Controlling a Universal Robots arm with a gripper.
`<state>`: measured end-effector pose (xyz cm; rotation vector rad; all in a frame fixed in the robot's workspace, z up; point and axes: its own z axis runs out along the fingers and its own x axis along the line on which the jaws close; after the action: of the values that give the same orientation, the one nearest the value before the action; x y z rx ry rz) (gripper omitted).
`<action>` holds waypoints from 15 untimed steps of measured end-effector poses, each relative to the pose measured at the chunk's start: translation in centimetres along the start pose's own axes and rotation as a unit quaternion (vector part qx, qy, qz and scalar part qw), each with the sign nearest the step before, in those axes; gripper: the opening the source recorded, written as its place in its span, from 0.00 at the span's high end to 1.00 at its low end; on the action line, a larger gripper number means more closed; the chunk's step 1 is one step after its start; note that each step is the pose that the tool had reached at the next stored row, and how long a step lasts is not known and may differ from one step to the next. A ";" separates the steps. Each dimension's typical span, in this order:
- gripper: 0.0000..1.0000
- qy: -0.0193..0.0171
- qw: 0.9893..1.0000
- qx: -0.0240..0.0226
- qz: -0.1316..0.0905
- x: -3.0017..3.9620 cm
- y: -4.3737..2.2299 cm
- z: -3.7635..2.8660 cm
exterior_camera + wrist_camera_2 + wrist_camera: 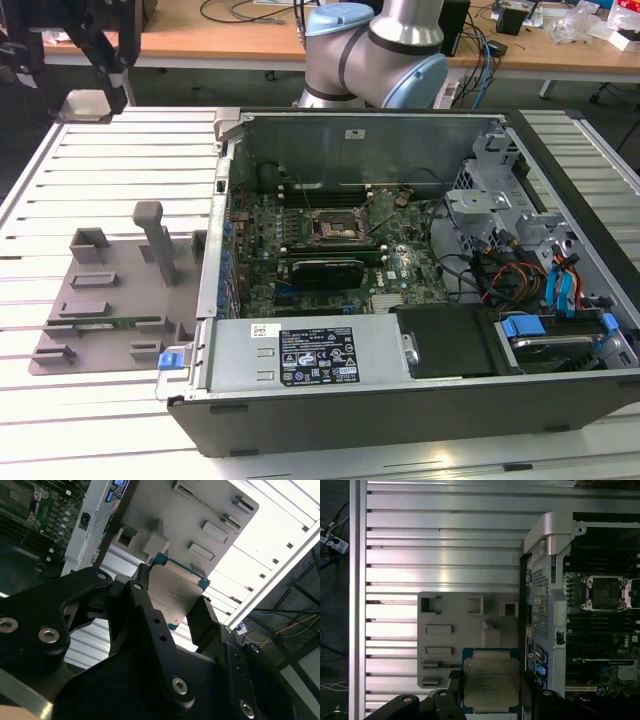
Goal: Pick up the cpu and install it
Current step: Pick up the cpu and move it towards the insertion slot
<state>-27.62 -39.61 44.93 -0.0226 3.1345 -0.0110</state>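
Second wrist view shows the claw (172,611) clamped on the cpu (175,592), held over the grey holder tray (200,510) on the slatted metal worktop (260,555), beside the open computer case (400,400), with a cable-strewn wooden desk (200,30) behind in the exterior view.

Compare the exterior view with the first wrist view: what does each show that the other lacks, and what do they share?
The exterior view adds the arm's blue-capped joint, the labelled power supply and the drive bay's coloured cables. The first wrist view adds the cpu, gripped between the jaws in front of the grey parts tray. Both show that tray, the cpu socket, the open computer case and the slatted table.
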 end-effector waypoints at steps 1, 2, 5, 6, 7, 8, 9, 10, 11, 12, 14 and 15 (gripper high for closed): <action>0.45 0.000 1.000 0.000 0.000 -0.26 0.06 0.28; 0.45 0.000 1.000 0.000 0.000 -0.41 0.10 0.45; 0.45 0.001 1.000 0.000 0.000 -1.02 0.23 1.13; 0.45 0.001 1.000 0.000 0.000 -1.24 0.28 1.38; 0.45 0.001 1.000 0.000 0.000 -1.42 0.31 1.57; 0.45 0.001 1.000 0.000 0.000 -1.61 0.35 1.78; 0.45 0.001 1.000 0.000 0.000 -1.78 0.39 1.96; 0.45 0.001 1.000 0.000 0.000 -2.22 0.48 2.40; 0.45 0.002 1.000 0.000 0.000 -2.81 0.57 2.91; 0.45 0.002 1.000 0.000 0.000 -3.09 0.61 3.14; 0.45 0.002 1.000 0.000 0.000 -3.71 0.67 3.53; 0.45 0.002 1.000 0.000 0.000 -4.10 0.70 3.73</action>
<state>-23.50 -38.88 41.22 -0.0225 3.1385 -0.0110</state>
